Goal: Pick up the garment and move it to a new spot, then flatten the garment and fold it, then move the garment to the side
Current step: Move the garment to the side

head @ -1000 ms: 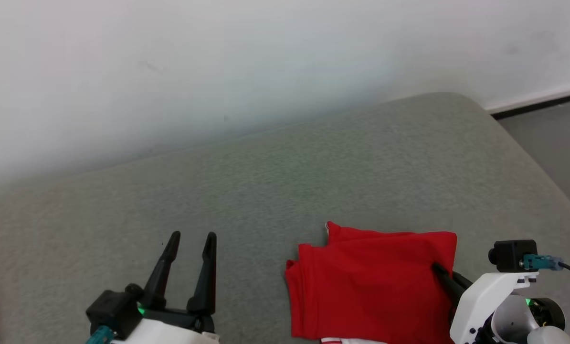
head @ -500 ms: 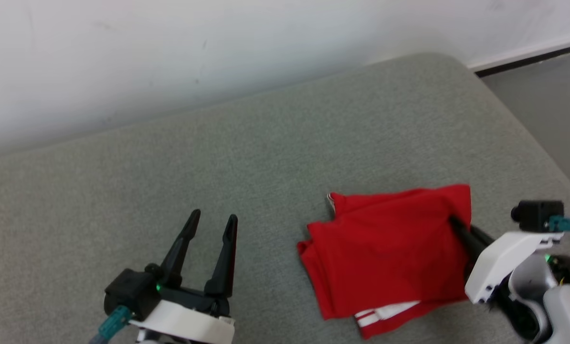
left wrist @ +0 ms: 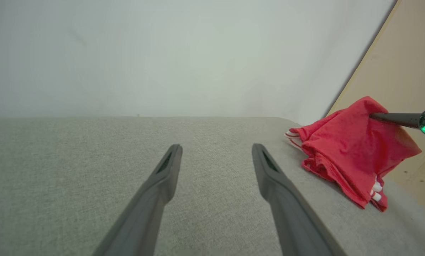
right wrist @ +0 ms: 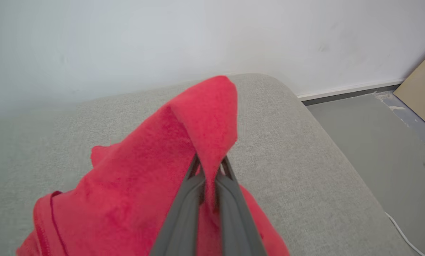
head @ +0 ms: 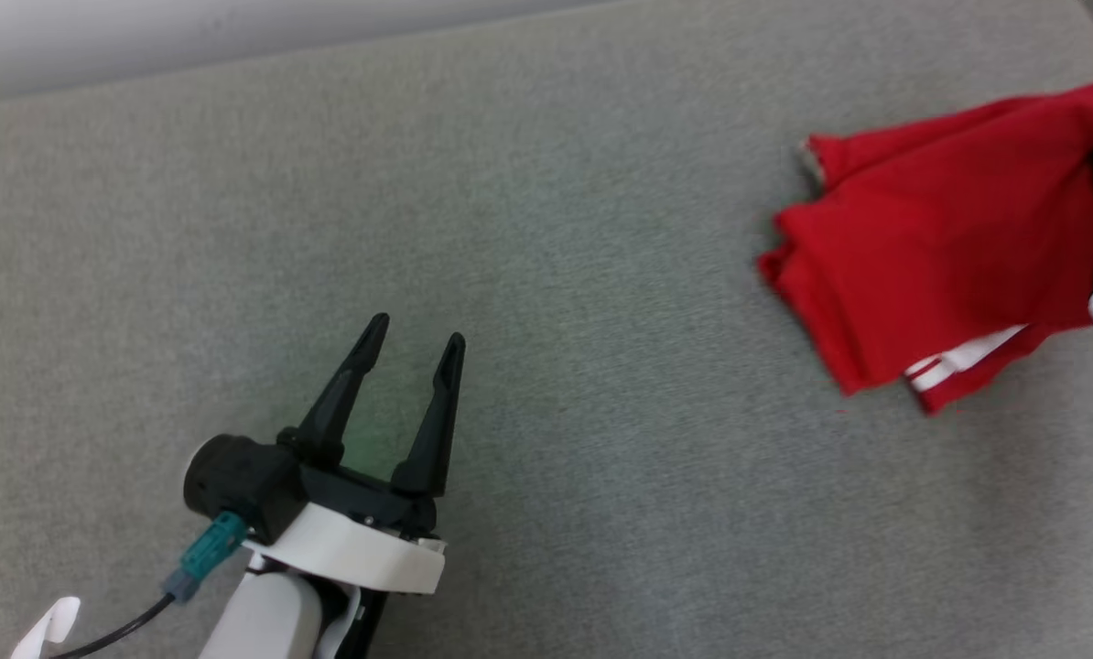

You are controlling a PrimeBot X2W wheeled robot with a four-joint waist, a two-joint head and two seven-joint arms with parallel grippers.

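Raised since before: one garment, pinched in right claw.

Red garment with white stripes at one hem. Grey-green flecked cushion, off-white wall, beige board. Matte black left gripper.

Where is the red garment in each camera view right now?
Head view: red garment at the upper right, reaching the right edge.
Left wrist view: red garment at the right, mid height, one side raised off the grey cushion.
Right wrist view: red garment from the centre to the lower left.
Shared landmark: the right gripper, shut on the red garment's raised edge.
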